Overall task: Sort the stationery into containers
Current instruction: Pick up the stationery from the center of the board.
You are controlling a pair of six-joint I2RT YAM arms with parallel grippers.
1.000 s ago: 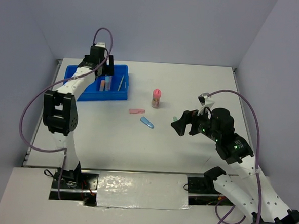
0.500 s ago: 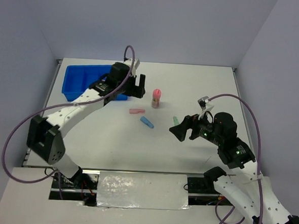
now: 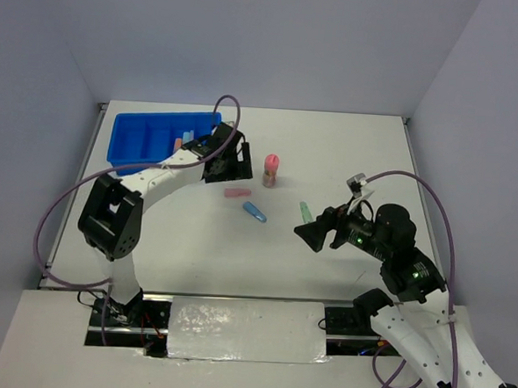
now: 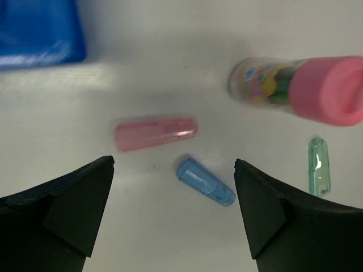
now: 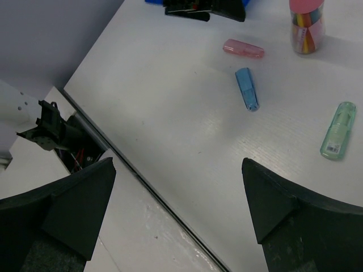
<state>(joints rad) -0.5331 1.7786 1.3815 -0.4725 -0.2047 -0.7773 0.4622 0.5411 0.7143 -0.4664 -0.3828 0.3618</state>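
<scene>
Three short pieces of stationery lie mid-table: a pink stick [image 3: 236,193] [image 4: 156,133], a blue stick [image 3: 254,212] [image 4: 205,181] and a green stick [image 3: 305,212] [image 5: 338,130]. A pink-capped cylinder [image 3: 271,170] [image 4: 300,89] stands behind them. The blue container tray [image 3: 144,139] sits at the back left with a few items [image 3: 181,139] in it. My left gripper [image 3: 230,170] [image 4: 173,163] hangs open just above and behind the pink stick, holding nothing. My right gripper [image 3: 314,232] [image 5: 178,164] is open and empty, in front of the green stick.
The table's near edge [image 5: 142,175] runs straight across, with a shiny strip [image 3: 246,330] and both arm bases in front of it. Grey walls close in the back and both sides.
The left arm swung from over the tray out to the right to hover by the pink stick. The right gripper drifted forward, uncovering the green stick.
</scene>
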